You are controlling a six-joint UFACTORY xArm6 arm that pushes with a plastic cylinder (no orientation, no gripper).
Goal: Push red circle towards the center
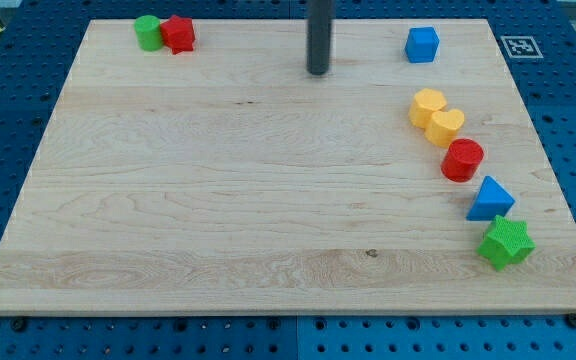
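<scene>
The red circle (462,160) lies on the wooden board (268,200) at the view's right, touching the yellow heart (447,127) above it and close to the blue triangle (490,199) below it. My tip (318,72) stands near the view's top centre, well to the left of and above the red circle, touching no block.
A yellow hexagon (427,106) sits beside the yellow heart. A blue cube (422,44) is at the top right. A green star (506,242) is at the lower right. A green circle (148,32) and a red star-like block (178,34) touch at the top left.
</scene>
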